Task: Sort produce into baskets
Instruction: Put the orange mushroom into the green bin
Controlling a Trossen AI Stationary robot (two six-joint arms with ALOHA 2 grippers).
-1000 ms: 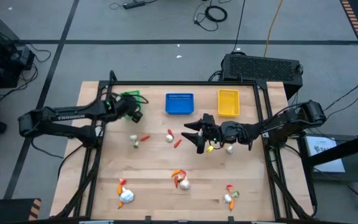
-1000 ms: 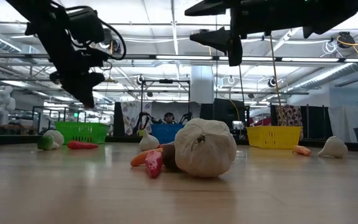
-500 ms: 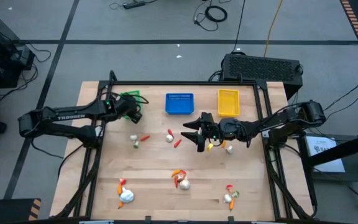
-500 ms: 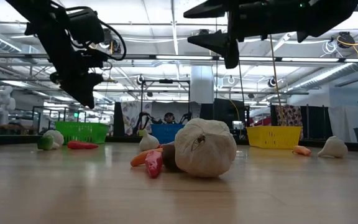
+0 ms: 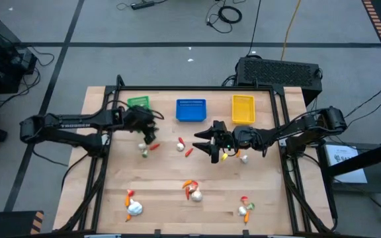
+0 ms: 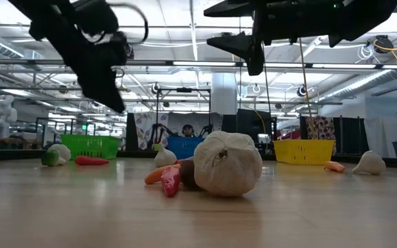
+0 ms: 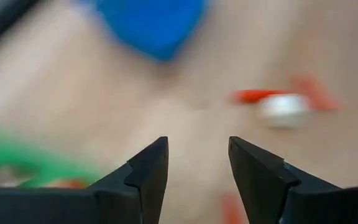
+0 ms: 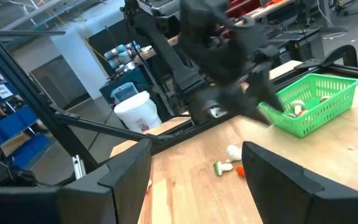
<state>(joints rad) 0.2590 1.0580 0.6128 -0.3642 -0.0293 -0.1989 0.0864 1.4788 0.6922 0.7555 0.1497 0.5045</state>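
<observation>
High view shows you the left claw [image 5: 152, 127] open and empty, just right of the green basket [image 5: 137, 102] at the upper left of the bench [image 5: 164, 192]. Your right claw [image 5: 206, 141] hangs open at the middle, below the blue basket [image 5: 190, 110]. Small veggies [image 5: 192, 191] lie scattered lower down.

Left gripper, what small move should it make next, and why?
Probably swing on toward the orange, red and white pile at the lower middle of the bench. The left gripper is open and empty, hovering clear of the green basket, and those pieces lie loose on the table ahead of it.
</observation>
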